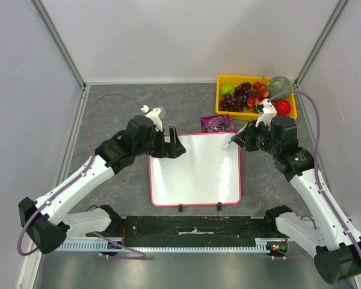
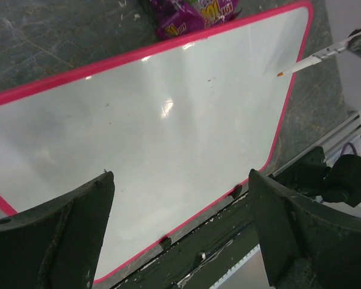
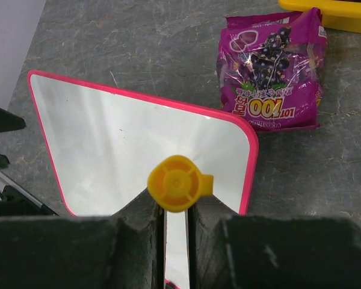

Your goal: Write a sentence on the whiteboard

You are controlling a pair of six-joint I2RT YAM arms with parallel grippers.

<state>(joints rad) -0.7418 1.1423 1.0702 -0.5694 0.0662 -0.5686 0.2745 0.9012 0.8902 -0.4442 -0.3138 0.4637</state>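
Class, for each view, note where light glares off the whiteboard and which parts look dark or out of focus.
Top view: pale glare streaks on the right part of the whiteboard. Left wrist view: one bright glare patch near the board's middle; the left fingers are dark and soft. Right wrist view: no sharp glare spot; the right fingers are nearly black, the marker shows a clear yellow cap.
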